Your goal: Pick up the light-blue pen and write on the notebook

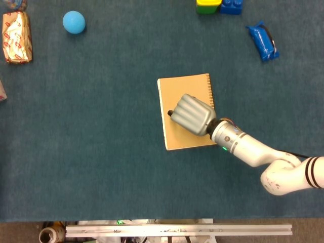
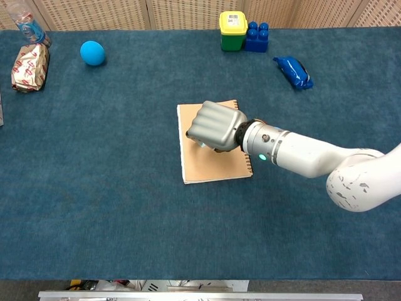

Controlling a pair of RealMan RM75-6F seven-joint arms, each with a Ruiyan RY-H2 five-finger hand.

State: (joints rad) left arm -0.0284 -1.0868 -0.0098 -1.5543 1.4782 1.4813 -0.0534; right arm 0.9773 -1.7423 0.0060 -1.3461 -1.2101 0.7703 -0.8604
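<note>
- We see the right hand [image 1: 191, 114] curled into a fist over the middle of the spiral notebook [image 1: 174, 88], clamped on the light-blue pen [image 2: 201, 143].
- The notebook lies at frame centre on the blue table cloth [image 1: 101, 152]; its left and top edges are uncovered, while the hand and wrist cross its lower right corner.
- Wide bare cloth spreads left of and below the notebook; the near metal rail [image 1: 177, 230] bounds the bottom of the frame.
- Along the top edge sit a blue ball [image 1: 74, 22] and a foil snack pack [image 1: 16, 37] at upper left, a yellow-green tub [image 2: 232, 30] with blue blocks [image 2: 257, 37] at upper centre, and a blue packet [image 1: 263, 42] at upper right, all well apart from the notebook.
- The head view shows only a dark pen end at the fist's left side; the chest view shows the pale-blue barrel beneath the fingers, and the tub's barcode label.
- Neither view shows the left hand.
</note>
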